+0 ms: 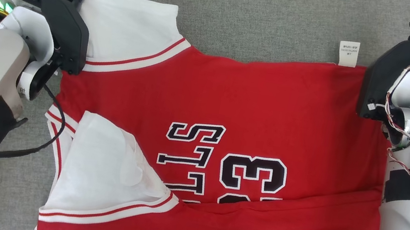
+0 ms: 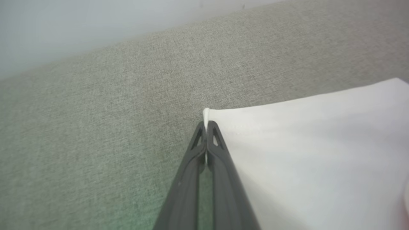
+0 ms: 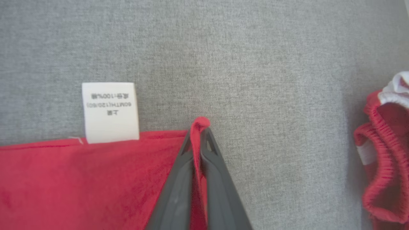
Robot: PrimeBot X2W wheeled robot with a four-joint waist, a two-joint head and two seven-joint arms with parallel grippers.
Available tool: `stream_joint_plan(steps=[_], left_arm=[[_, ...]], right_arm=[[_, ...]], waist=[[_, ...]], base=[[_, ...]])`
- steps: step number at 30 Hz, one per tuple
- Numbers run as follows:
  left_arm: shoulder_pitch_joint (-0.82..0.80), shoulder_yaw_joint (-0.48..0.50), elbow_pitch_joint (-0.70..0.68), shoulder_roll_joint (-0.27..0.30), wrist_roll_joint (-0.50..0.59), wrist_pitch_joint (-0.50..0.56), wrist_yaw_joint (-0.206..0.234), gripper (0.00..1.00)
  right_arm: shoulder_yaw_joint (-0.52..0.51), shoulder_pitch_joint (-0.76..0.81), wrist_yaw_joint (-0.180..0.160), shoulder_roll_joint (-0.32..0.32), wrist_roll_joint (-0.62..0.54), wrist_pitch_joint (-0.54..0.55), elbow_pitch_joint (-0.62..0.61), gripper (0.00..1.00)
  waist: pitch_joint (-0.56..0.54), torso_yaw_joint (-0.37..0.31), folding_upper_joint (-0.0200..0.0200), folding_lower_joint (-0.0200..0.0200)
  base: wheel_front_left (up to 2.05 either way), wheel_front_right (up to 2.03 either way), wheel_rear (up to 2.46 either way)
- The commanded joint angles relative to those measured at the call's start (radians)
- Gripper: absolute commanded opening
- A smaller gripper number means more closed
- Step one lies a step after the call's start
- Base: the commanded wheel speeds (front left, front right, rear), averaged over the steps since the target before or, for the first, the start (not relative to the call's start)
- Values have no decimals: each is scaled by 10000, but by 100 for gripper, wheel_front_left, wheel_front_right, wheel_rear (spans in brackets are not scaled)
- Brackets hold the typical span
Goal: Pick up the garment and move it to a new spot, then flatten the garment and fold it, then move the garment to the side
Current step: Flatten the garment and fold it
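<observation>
The garment is a red jersey with white sleeves and black-and-white lettering, spread across the grey cloth surface with its near edge folded over. In the left wrist view my left gripper is shut on the corner of the white sleeve. The right wrist view has my right gripper shut on the far red corner of the garment, a pinch of red cloth poking out between its tips. A white care label sticks out from the hem just left of that grip.
A second red piece of clothing with an elastic band lies bunched at the right edge of the right wrist view. Grey cloth surface stretches beyond the garment. Both pale forearms flank the garment in the head view.
</observation>
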Motion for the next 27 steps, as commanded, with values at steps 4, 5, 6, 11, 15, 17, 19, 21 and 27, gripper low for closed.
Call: stream_joint_plan(steps=[4,5,6,11,15,17,19,21,27], left_arm=[[-130,86,-122,75,52,-354,-6,0],[-101,99,-130,90,33,-432,-17,0],[-79,122,-163,101,26,-516,-15,0],[106,379,-427,58,-162,-1230,25,0],[701,762,-897,27,-659,-1825,-167,0],[1179,1029,-1335,-19,-1138,-2153,-349,0],[1777,1262,-1875,14,-1537,-2432,-525,0],[2503,1575,-2599,65,-2034,-2772,-613,0],[5086,2200,-5353,465,-3083,-3599,-302,0]], right_arm=[[-94,211,-28,-125,44,-476,-8,0],[-77,249,-29,-128,67,-560,10,0],[-71,252,-28,-139,90,-684,-11,0],[-190,419,-29,-141,230,-1502,-113,0],[-391,813,-28,-5,677,-2366,-393,0],[-501,1167,-28,-10,889,-2791,-613,0],[-604,1548,-28,-40,1046,-3192,-887,0],[-708,1962,-28,-67,1170,-3560,-1186,0],[-787,3327,-28,-328,1494,-4841,-1911,0]], waist=[[-72,20,-1,0],[-111,24,-1,0],[-139,29,-1,0],[-311,109,-1,0],[-539,241,-1,0],[-691,317,-1,0],[-846,386,-1,0],[-1011,450,-1,0],[-1608,703,-1,0]], base=[[0,0,0],[0,0,0],[0,0,0],[0,0,0],[0,0,0],[0,0,0],[0,0,0],[0,0,0],[0,0,0]])
